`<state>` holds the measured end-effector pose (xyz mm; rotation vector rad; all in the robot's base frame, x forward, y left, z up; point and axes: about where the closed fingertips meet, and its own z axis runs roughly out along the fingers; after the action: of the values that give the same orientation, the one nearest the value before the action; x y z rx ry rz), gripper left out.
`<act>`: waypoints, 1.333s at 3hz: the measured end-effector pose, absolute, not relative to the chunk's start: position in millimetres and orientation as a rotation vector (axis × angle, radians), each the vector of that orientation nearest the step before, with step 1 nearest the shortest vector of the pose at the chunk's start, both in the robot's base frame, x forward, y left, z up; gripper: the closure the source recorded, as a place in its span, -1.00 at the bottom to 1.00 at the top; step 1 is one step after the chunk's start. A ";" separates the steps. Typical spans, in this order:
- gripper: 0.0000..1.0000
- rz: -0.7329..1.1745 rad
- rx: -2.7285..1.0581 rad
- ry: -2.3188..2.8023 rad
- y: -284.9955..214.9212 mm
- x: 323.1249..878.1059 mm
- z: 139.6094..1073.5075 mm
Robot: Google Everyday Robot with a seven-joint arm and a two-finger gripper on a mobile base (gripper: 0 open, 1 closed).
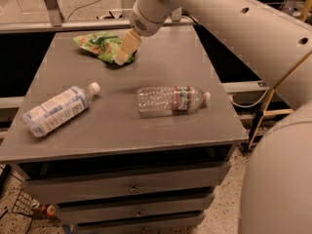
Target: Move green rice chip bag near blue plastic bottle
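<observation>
The green rice chip bag (100,45) lies crumpled at the far left of the grey table top (146,116). The blue plastic bottle (57,109) lies on its side near the front left, white cap pointing right and away. My gripper (125,48) hangs from the white arm over the bag's right end, its tan tip still well above the bag. The tip hides part of the bag.
A clear ribbed bottle (171,99) with a red-green label lies on its side in the middle right of the table. The table has drawers below. A metal frame and rails stand behind it. My arm's large white body fills the right side.
</observation>
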<state>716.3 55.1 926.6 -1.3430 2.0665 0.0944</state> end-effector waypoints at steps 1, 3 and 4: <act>-1.00 0.181 -1.302 2.072 78.4 732.5 917.7; -1.00 0.281 -1.185 2.097 104.0 772.8 899.2; -1.00 0.284 -1.160 2.110 112.4 787.6 890.5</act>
<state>787.6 112.4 890.5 -1.1605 2.1099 0.2835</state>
